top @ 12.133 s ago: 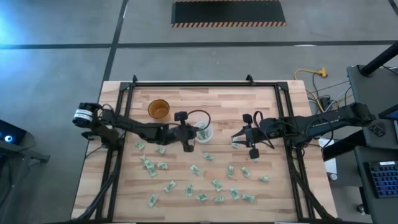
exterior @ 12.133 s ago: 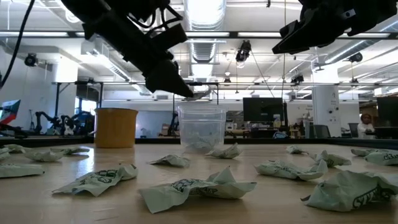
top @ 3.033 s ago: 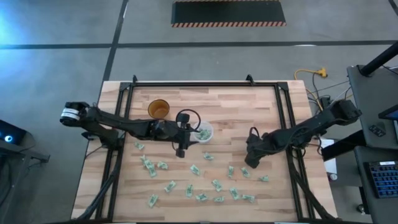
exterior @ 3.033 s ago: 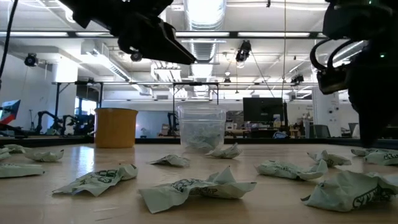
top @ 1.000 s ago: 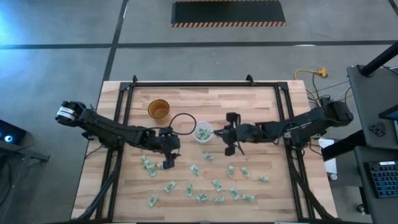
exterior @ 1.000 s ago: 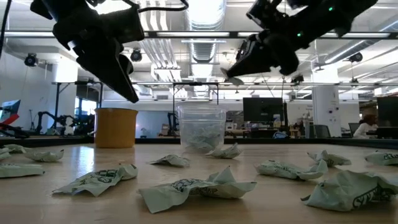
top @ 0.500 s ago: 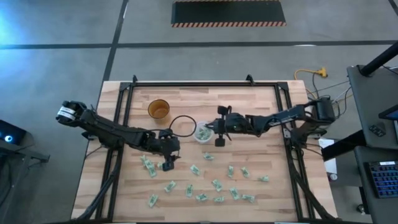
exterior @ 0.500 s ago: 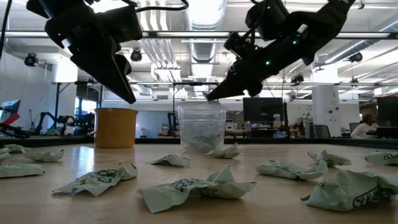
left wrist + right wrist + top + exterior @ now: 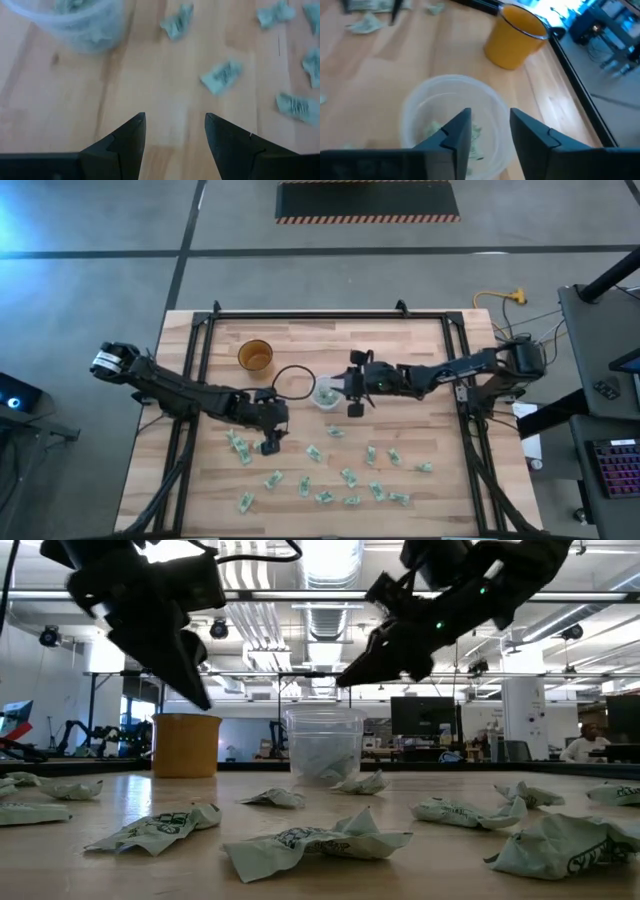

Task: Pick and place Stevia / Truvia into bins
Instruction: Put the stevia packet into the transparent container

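We judge the step in hand to be the drop-off. Our right gripper (image 9: 486, 131) hangs directly over the translucent cup (image 9: 454, 120), which stands near the middle of the table (image 9: 420, 345), toward its far edge. The right fingers stand apart with nothing visible between them. Several sachets (image 9: 434, 129) already lie on the cup floor. Our left gripper (image 9: 174, 134) hovers low over bare wood just left of the cup, jaws open and empty, facing loose sachets (image 9: 221, 77) strewn toward the table's near edge.

Next move, as we judge it: we lift the right gripper clear of the rim without tipping the cup, then lower the left gripper squarely onto one sachet.

The high view shows both arms and the full scatter, and some of the cup's contents. The right wrist view shows those contents and the amber cup (image 9: 516, 36) beyond. The low view shows that the right gripper hangs above the cup rim.
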Controlling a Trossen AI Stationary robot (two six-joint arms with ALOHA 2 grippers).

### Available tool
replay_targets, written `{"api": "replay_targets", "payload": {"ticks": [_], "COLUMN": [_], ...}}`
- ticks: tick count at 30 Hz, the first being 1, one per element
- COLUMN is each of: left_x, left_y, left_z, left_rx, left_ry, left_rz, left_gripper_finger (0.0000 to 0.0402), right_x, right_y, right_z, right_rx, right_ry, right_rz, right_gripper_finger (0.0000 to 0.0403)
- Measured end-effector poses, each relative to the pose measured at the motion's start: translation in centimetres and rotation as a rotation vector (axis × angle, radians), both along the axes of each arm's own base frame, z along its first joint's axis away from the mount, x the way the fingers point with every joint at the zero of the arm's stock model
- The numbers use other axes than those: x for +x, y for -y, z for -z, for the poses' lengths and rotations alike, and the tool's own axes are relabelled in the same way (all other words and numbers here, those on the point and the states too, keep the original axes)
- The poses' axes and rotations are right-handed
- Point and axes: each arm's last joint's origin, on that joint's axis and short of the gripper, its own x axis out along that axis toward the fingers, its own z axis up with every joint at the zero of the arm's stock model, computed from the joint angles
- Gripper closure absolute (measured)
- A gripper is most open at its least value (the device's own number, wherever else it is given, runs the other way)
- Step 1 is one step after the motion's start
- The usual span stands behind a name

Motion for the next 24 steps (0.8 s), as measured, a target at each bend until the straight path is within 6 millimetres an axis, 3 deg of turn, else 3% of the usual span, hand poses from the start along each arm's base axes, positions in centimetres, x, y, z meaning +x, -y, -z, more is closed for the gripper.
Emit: {"api": "replay_targets", "payload": {"ticks": [8,15,24], "left_x": [-1.7,-2.7,-3.1], "left_y": [3.7,7.4,7.9], "left_z": [0.3,2.3,5.7], "left_rx": [-0.009,0.125,0.193], "left_ry": [-0.053,-0.069,-0.245], "left_rz": [0.108,0.149,0.064], "left_gripper_finger": [0.0214,0.0214,0.0214], "right_x": [-2.4,-4.7,-6.0], "right_y": [-3.1,-5.3,-6.8], "right_z": [-2.2,-4.0,-5.3], "right_rx": [-0.047,-0.016,-0.010], "right_ry": [-0.088,-0.114,-0.066], "right_rz": [-0.130,-0.195,-0.254], "right_gripper_finger": [0.0254,0.0263,0.0275]}}
